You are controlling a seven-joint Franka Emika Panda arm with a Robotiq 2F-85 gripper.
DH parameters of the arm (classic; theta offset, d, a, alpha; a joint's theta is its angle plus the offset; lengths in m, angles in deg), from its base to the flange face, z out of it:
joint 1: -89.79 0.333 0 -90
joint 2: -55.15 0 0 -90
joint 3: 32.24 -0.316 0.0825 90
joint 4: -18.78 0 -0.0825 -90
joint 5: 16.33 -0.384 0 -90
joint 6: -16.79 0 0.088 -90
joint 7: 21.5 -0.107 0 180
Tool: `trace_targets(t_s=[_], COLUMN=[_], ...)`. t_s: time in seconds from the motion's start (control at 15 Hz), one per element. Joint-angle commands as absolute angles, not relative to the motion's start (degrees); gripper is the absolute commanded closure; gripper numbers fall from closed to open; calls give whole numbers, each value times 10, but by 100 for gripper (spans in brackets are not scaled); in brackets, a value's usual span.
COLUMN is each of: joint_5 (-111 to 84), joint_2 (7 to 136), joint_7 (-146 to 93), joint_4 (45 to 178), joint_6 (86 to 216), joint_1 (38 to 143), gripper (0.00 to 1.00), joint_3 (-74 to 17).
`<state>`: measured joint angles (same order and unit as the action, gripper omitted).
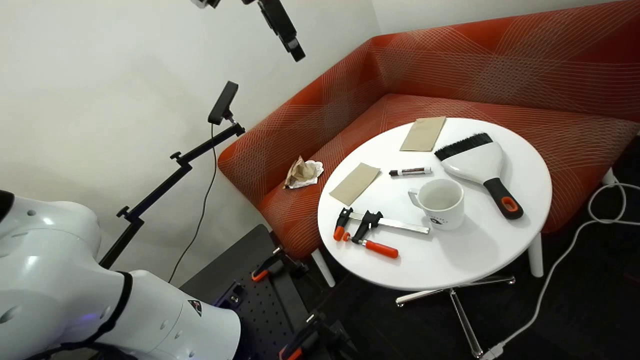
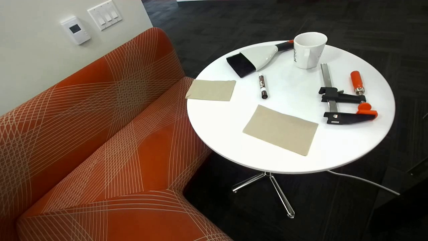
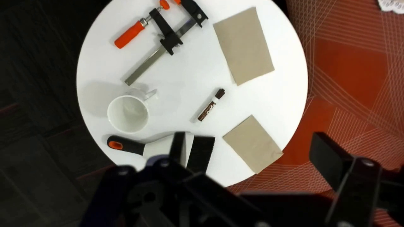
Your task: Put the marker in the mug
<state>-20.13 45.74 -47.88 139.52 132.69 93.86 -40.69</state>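
Note:
The marker, a slim pen with a dark cap and a brown and white label, lies flat on the white table. It shows in both exterior views (image 1: pixel 410 171) (image 2: pixel 262 86) and near the middle of the wrist view (image 3: pixel 210 105). The white mug stands upright with its handle towards the marker's side, in both exterior views (image 1: pixel 446 217) (image 2: pixel 307 57) and at the left of the wrist view (image 3: pixel 127 114). Its inside looks empty. My gripper (image 3: pixel 248 140) is open with nothing between its fingers, high above the table. In an exterior view only part of it shows at the top edge.
The round white table (image 1: pixel 475 262) also holds a black and orange clamp (image 3: pixel 170 39), a white brush with a black handle (image 1: pixel 475 162) and two brown paper pieces (image 2: pixel 281 130) (image 2: pixel 211 90). An orange sofa (image 1: pixel 475 65) wraps behind it. Crumpled paper (image 1: pixel 302 172) lies on the seat.

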Motion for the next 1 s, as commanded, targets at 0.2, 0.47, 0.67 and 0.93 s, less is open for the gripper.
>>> trace_targets(t_s=[0.2,0.47,0.67,0.93], joint_5=[-125,-106,-123,-124], joint_2=[567,635,676,689], joint_7=[-674,-753,-778,-772], joint_4=[1416,1411,1407,1416], joint_6=[1484,1539,1572,1591], joint_1=[935,946,955,965], gripper=[0,0,0,0], joint_3=[-400,-377,-363,-351])
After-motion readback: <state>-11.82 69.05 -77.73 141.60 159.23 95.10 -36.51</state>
